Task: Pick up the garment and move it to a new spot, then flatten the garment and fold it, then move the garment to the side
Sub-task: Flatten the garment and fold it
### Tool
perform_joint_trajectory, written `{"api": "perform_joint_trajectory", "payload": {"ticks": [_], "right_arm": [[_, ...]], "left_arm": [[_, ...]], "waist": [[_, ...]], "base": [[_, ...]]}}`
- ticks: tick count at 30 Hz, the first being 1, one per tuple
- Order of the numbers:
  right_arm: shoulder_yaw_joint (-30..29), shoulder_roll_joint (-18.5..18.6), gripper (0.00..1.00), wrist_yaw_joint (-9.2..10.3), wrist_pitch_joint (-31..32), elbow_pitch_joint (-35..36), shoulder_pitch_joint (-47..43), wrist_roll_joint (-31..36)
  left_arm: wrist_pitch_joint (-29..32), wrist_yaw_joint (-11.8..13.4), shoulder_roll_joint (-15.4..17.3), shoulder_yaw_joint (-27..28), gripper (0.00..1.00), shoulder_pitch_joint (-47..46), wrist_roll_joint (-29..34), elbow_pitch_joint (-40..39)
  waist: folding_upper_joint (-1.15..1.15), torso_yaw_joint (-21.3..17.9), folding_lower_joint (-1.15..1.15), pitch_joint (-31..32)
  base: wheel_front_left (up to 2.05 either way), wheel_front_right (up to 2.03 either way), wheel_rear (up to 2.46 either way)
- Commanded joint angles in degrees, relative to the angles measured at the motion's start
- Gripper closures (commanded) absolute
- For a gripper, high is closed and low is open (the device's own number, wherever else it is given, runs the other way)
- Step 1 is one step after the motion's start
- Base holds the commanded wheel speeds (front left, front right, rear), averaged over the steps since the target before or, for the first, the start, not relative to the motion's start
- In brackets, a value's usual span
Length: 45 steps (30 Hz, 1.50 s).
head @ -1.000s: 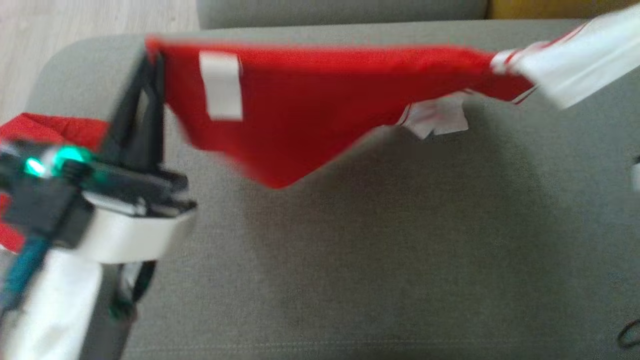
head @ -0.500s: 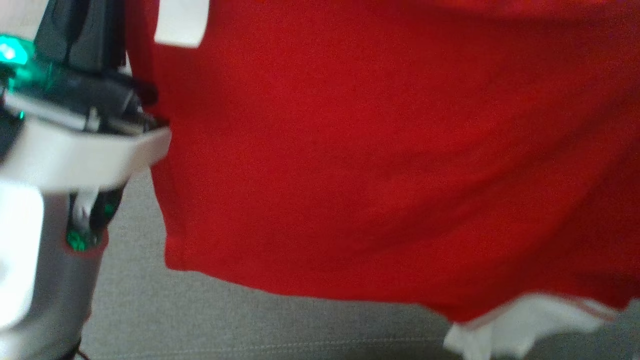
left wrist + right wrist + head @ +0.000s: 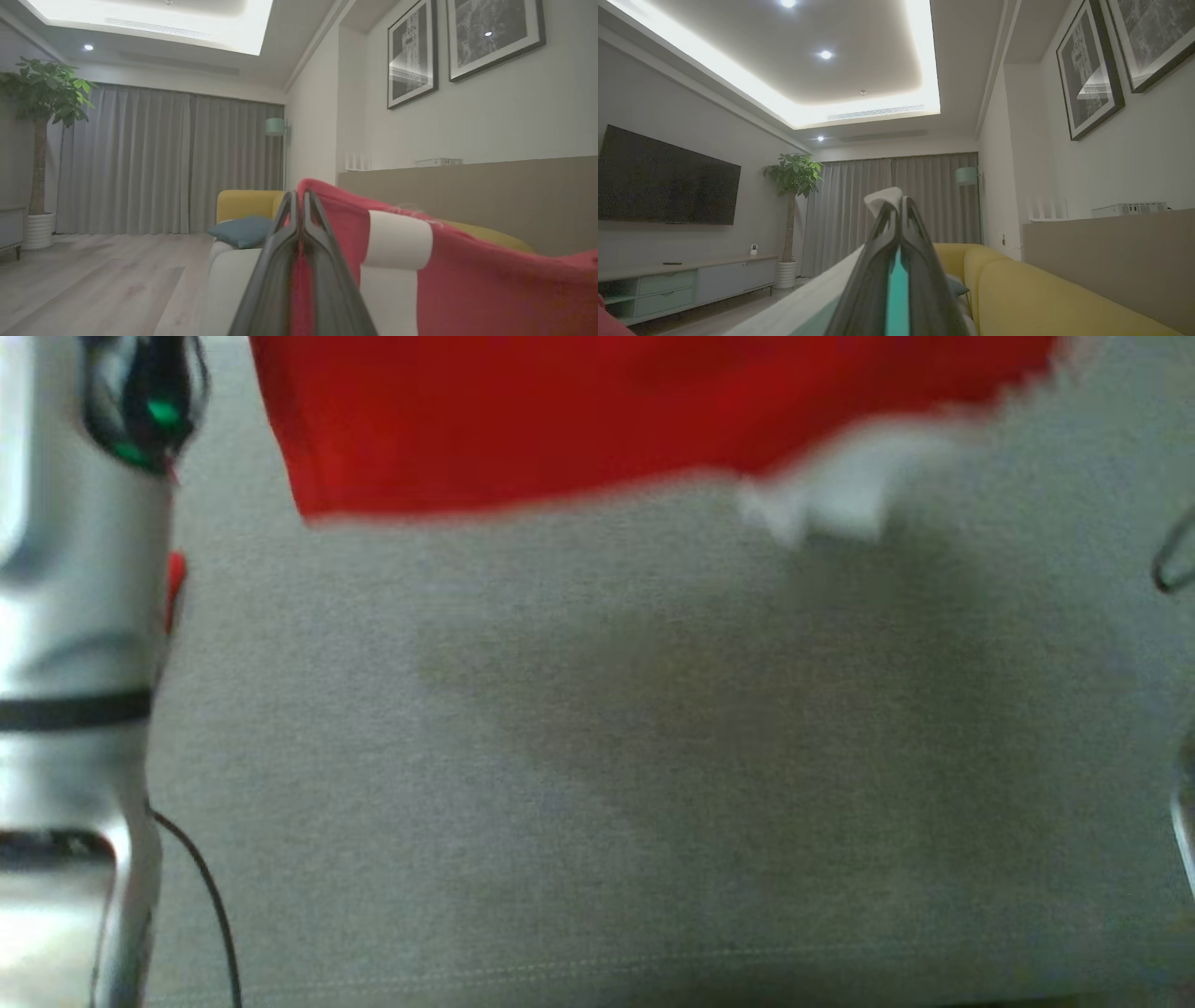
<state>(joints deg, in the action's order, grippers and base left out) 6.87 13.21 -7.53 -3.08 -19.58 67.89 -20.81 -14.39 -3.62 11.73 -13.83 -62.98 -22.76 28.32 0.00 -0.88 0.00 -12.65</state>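
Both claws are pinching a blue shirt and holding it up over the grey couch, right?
Not quite. The shirt is red with white bits, not blue; the head view shows it. The rest holds: the left claw and the right claw are both shut on it, and it hangs over the grey couch.

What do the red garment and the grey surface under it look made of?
The garment: soft matte cloth, probably knit; it hangs in loose sags, with white trim. The grey surface: matte woven upholstery, judging by its fine grain and stitched seam.
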Motion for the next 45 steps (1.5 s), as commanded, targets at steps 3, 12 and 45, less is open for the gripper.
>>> {"api": "perform_joint_trajectory", "payload": {"ticks": [3, 12, 45], "right_arm": [[3.2, -4.0, 1.00, 0.04, -4.0, -7.3, 4.5, -2.1], [11.5, -9.6, 1.00, 0.04, -6.4, -36.6, 2.7, -6.3], [1.2, -2.9, 1.00, 0.04, 0.2, 12.1, -65.8, -9.3]], "left_arm": [[-0.5, -0.6, 1.6, 3.0, 1.00, -5.1, 0.3, 5.9], [-0.6, -1.6, -2.6, 4.7, 1.00, -0.9, -0.8, 30.4], [1.9, -0.5, -4.6, 11.4, 1.00, 57.7, 3.5, -6.8]], "waist": [[0.00, -1.5, 0.00, -0.9], [0.00, -3.0, 0.00, -4.9], [0.00, -1.7, 0.00, 5.1]], "base": [[0.00, 0.00, 0.00], [0.00, 0.00, 0.00], [0.00, 0.00, 0.00]]}}
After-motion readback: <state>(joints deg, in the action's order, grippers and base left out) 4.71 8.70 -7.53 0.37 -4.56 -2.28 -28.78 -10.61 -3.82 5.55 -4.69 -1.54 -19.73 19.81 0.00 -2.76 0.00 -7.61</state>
